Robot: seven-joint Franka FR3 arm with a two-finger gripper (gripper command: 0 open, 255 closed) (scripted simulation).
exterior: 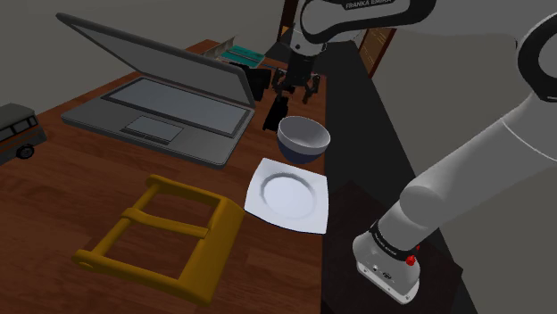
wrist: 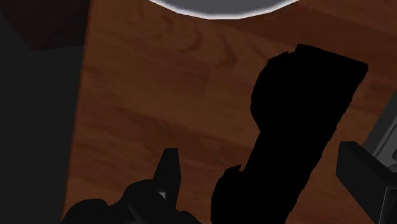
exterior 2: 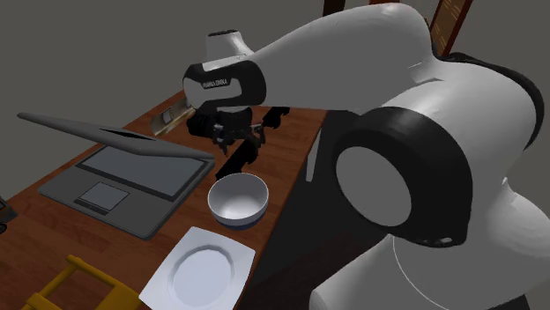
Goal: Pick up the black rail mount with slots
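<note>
The black rail mount [wrist: 299, 121] is a long dark block lying flat on the brown wooden table, between the laptop and the bowl. It shows as a dark bar [exterior: 273, 116] in the shoulder view and as the same bar [exterior 2: 240, 158] in the second exterior view. My black gripper [wrist: 267, 175] hovers just above it, open. One finger [wrist: 168, 173] stands clear of the mount's side and the other finger [wrist: 366, 172] is beyond its far side. The mount lies between them, untouched. In the shoulder view the gripper [exterior: 296, 95] hangs over the mount's far end.
A white bowl [exterior: 303, 138] stands right beside the mount, with a square white plate [exterior: 287, 196] nearer the stand. An open grey laptop [exterior: 165, 107] is on the other side. A yellow frame [exterior: 161, 236], a toy van [exterior: 18, 132] and boxes [exterior: 234, 53] also sit on the table.
</note>
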